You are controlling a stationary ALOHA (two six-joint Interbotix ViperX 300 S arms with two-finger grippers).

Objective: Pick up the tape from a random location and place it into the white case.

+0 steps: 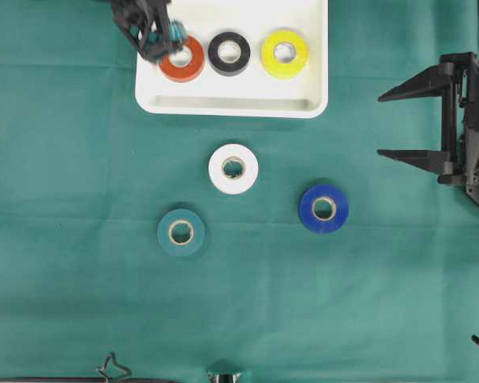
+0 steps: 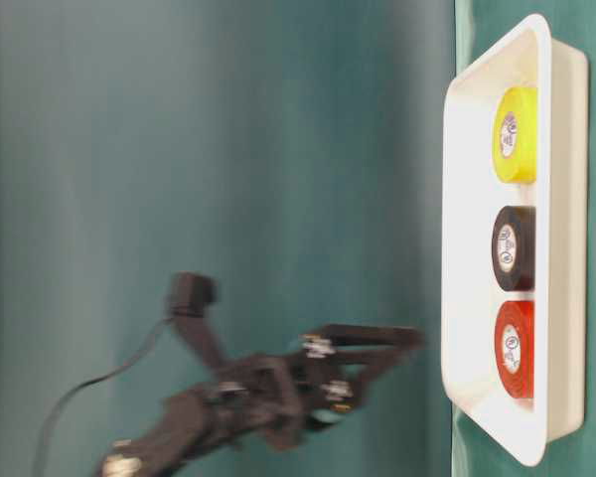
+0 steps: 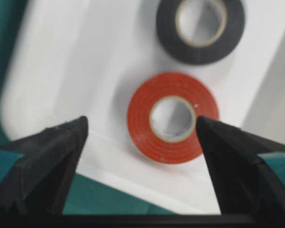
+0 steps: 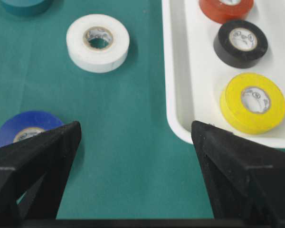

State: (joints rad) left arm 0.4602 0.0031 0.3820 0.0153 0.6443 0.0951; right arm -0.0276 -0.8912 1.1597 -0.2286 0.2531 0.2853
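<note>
The white case (image 1: 231, 104) sits at the top centre and holds a red tape (image 1: 193, 70), a black tape (image 1: 229, 40) and a yellow tape (image 1: 284, 70) in a row. My left gripper (image 1: 156, 36) hovers over the case's left end, open. In its wrist view the red tape (image 3: 173, 152) lies flat on the case floor (image 3: 76, 71), below and free of the wide-apart jaws (image 3: 141, 122). A white tape (image 1: 233, 152), a blue tape (image 1: 323, 226) and a teal tape (image 1: 181, 249) lie on the green cloth. My right gripper (image 1: 381, 125) stands open at the right edge, holding nothing.
The right wrist view shows the case's corner rim (image 4: 173, 95) just ahead on the right, the blue tape (image 4: 19, 123) by the left finger and the white tape (image 4: 80, 47) farther off. Green cloth covers the table. The left arm (image 2: 248, 397) looks blurred in the table-level view.
</note>
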